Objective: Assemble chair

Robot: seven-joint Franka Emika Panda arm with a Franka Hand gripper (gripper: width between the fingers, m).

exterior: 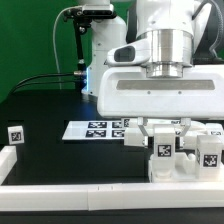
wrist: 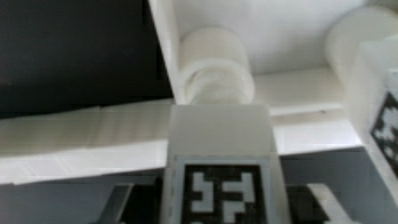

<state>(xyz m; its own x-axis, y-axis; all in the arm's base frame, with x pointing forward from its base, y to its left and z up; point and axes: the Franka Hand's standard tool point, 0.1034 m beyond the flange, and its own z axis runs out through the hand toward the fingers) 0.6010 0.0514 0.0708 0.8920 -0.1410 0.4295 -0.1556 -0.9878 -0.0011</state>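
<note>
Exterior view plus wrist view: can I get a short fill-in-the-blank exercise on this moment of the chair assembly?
1. The table surface is ___ in colour.
2. The marker board lies to the exterior view's ___ of the end effector.
3. In the wrist view, a tagged chair part sits ___ the end effector's two fingers.
Missing words: black; left; between.

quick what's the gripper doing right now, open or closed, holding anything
gripper: jaws closed on a tagged white chair part
</note>
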